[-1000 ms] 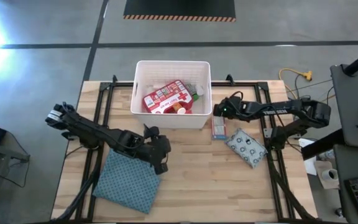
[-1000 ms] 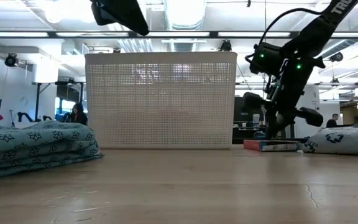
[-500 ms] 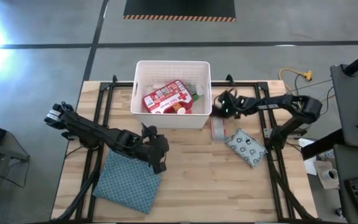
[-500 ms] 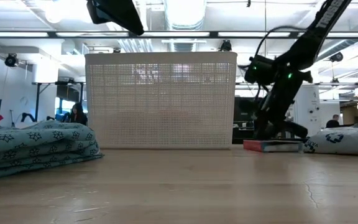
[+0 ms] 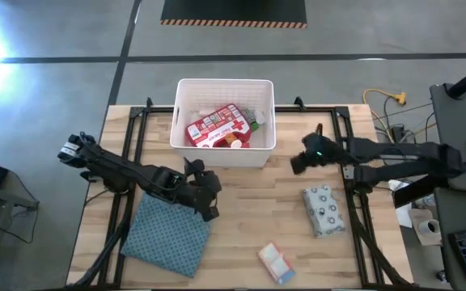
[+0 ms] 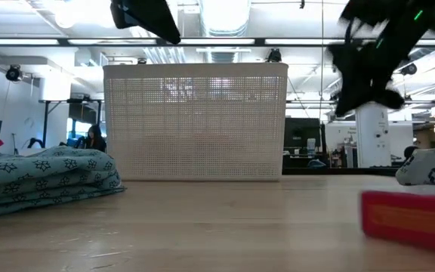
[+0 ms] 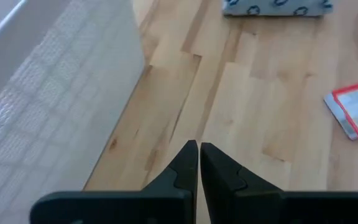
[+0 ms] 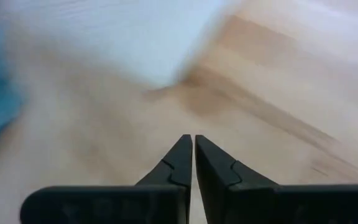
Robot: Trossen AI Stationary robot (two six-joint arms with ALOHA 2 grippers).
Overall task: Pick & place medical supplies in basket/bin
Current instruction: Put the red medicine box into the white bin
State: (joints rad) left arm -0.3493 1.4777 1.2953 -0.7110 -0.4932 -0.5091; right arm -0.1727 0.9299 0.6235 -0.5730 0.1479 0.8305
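The white slotted bin (image 5: 182,121) stands at the table's far middle and holds the red-and-white first aid case (image 5: 214,126) and small bottles. The small red-blue-white box (image 5: 275,263) lies flat near the near edge; the low view shows the box (image 6: 410,219) close up. The pale dotted soft pack (image 5: 322,210) lies flat on the right. My right gripper (image 5: 296,164) is shut in the air between bin and pack, touching nothing. My left gripper (image 5: 210,202) is shut, hovering above the far right corner of the patterned cloth.
The blue-green patterned cloth (image 5: 167,234) lies folded at the near left. In the left wrist view, the bin's wall (image 7: 48,112) is close beside the left gripper (image 7: 199,146). Bare wood lies between the bin's near wall and the box.
My right gripper was low beside the bin's right wall at the box, then swung up and toward the near side. The box has shot from beside the bin across the table to the near edge. The soft pack has shifted toward the near edge and turned.
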